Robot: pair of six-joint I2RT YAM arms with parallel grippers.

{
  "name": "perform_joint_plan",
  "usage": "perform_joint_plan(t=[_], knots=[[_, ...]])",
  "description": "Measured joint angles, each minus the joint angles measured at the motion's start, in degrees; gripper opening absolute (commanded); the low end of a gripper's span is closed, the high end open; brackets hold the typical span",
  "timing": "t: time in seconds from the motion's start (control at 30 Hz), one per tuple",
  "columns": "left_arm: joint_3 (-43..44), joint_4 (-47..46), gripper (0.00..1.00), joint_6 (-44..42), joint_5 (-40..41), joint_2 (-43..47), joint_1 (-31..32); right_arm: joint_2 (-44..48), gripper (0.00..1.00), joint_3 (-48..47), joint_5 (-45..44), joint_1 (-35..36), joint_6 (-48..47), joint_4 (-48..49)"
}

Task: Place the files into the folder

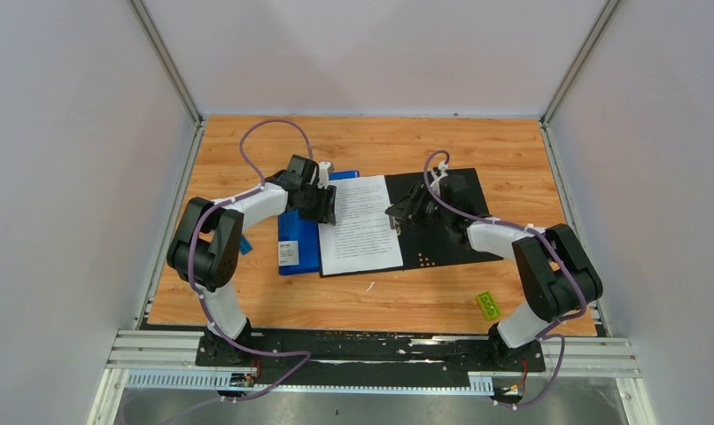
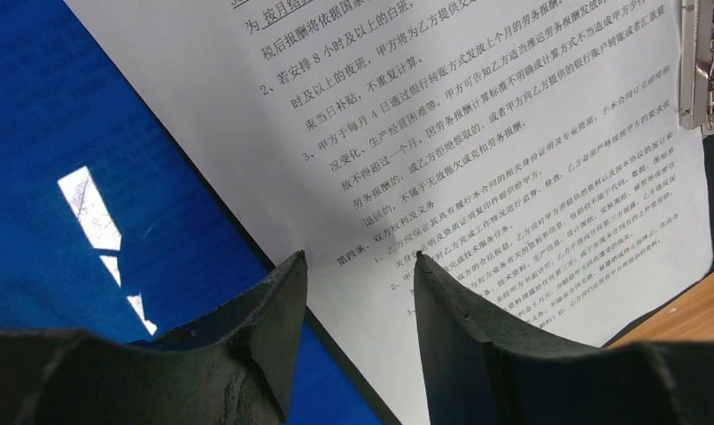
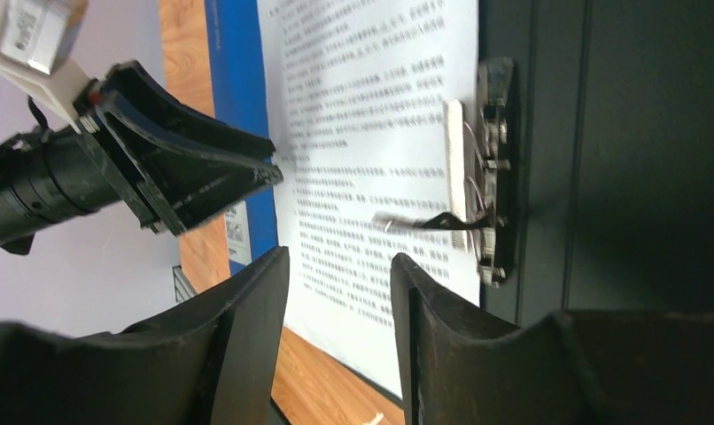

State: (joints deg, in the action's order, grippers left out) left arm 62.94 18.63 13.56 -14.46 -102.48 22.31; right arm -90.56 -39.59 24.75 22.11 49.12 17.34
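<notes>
The files show as a white printed sheet (image 1: 362, 221) lying flat on the left half of the open black folder (image 1: 451, 226); I cannot tell whether a second sheet lies under it. The text fills the left wrist view (image 2: 477, 150) and shows in the right wrist view (image 3: 371, 115). The folder's metal clip (image 3: 491, 168) sits along the sheet's spine edge, also in the left wrist view (image 2: 703, 62). My left gripper (image 2: 359, 257) is open and empty, low over the sheet's left edge (image 1: 327, 205). My right gripper (image 3: 337, 257) is open and empty, above the sheet near the clip (image 1: 398, 212).
A blue cover (image 1: 298, 243) with a white label lies under the sheet's left side. A small green object (image 1: 488, 305) and a white scrap (image 1: 369, 286) lie on the wooden table (image 1: 247, 292) toward the front. White walls enclose three sides.
</notes>
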Motion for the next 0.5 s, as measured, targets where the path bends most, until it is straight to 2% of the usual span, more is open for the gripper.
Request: perform_joint_plan(t=[0.23, 0.5], knots=[[0.07, 0.02, 0.61, -0.83, 0.04, 0.00, 0.24, -4.96, 0.43, -7.10, -0.20, -0.09, -4.72, -2.78], [1.33, 0.50, 0.63, -0.90, -0.72, 0.04, 0.50, -3.98, 0.43, -13.35, -1.60, -0.17, -16.39, -15.74]])
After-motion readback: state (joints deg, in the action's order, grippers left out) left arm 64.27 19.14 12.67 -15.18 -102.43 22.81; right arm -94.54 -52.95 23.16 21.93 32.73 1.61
